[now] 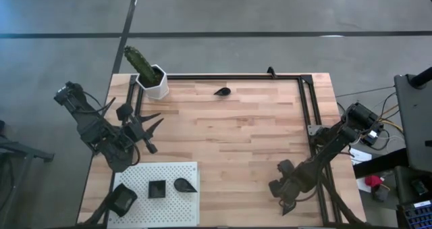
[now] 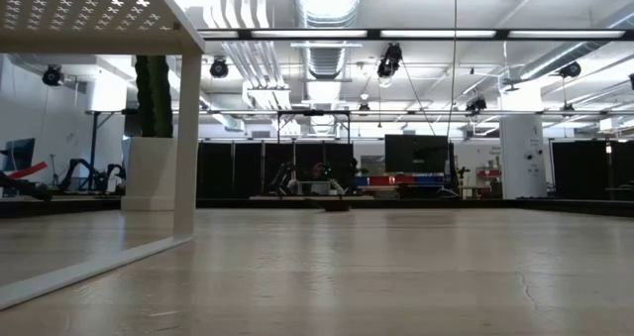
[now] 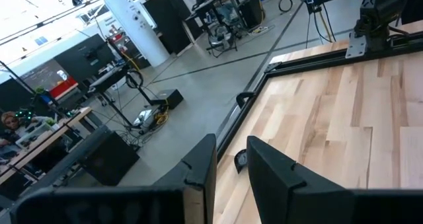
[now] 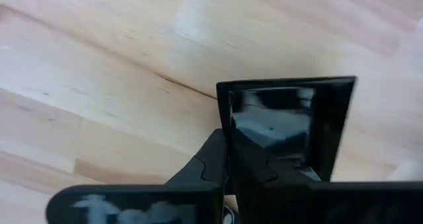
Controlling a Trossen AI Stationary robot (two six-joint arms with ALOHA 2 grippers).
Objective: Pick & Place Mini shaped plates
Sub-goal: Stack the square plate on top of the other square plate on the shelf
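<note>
My right gripper is low over the table's near right part, shut on a glossy black square mini plate. My left gripper hovers open at the table's left side, above the wood just beyond the white perforated board. On that board sit a square plate and a teardrop plate. Another dark plate is at the board's left corner. One teardrop plate lies on the wood near the far edge and shows far off between my left gripper's fingers. My right gripper pinches the square plate by one side wall, at the edge of the dish, between its two shut fingers. The plate's hollow faces the wrist camera. Whether the plate is clear of the wood, I cannot tell.
A white hexagonal pot with a green cactus stands at the far left corner. A black frame rail runs along the far and right edges. The board stands on legs above the table. Bare wood fills the middle.
</note>
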